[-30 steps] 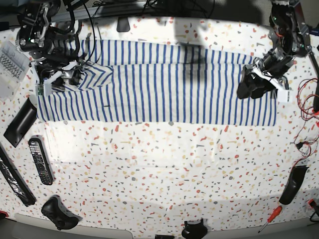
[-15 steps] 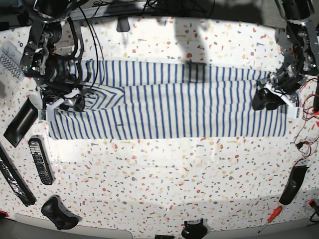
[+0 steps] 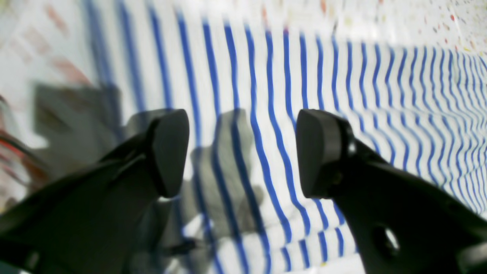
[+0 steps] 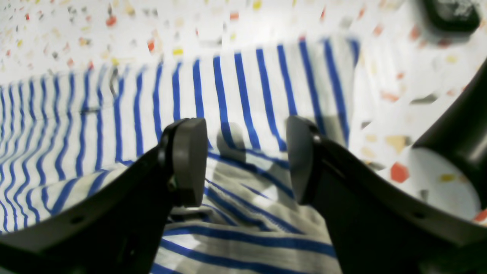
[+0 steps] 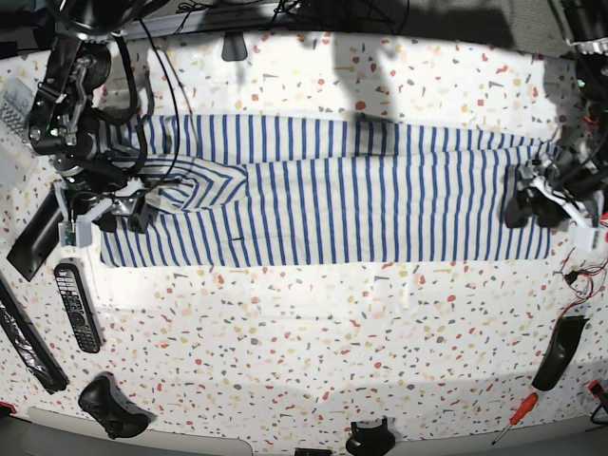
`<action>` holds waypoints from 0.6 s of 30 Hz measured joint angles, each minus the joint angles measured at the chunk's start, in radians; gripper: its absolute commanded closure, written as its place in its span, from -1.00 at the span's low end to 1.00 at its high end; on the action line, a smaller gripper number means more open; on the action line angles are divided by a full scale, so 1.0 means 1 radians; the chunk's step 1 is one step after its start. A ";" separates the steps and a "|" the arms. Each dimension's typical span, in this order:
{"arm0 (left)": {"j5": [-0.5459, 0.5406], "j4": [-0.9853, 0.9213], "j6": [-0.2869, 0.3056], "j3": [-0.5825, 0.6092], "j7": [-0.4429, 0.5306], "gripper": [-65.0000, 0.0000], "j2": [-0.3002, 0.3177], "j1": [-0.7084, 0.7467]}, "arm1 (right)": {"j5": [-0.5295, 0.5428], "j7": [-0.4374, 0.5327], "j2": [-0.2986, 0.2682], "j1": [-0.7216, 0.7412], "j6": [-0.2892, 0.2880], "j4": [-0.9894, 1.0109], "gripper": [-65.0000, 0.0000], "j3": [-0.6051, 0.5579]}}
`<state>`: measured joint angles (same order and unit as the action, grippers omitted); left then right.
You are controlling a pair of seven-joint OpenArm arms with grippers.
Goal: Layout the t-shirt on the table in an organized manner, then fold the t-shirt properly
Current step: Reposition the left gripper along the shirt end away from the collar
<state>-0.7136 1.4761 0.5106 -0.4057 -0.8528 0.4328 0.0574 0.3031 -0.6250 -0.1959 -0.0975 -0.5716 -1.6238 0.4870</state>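
The t-shirt (image 5: 332, 199), white with blue stripes, lies as a long flat band across the far half of the table (image 5: 313, 342). My left gripper (image 5: 532, 204) is over the band's right end. In the left wrist view it (image 3: 243, 152) is open, jaws wide apart above the striped cloth (image 3: 380, 95). My right gripper (image 5: 123, 214) is over the band's left end, where a sleeve fold shows diagonal stripes. In the right wrist view it (image 4: 245, 161) is open, with nothing between the jaws and the cloth (image 4: 236, 83) just beneath.
A remote control (image 5: 78, 306), a flat black case (image 5: 38, 233) and a game controller (image 5: 112, 407) lie at the left. A screwdriver (image 5: 513, 416), a black handle (image 5: 559, 351) and red wires (image 5: 584, 266) lie at the right.
The shirt band has slid to the right and toward the front of the table. Both grippers moved the same way, staying at its two ends.
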 measured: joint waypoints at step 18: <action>0.056 -0.224 -0.023 0.002 0.087 -0.32 0.094 -0.028 | 0.101 -0.051 -0.001 -0.193 -0.110 -0.227 0.01 0.000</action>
<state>-0.6575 1.2522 0.4881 -0.4042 -0.7662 0.5266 0.0292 0.4046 -0.6765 -0.1970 -0.2901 -0.6819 -1.8507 0.4870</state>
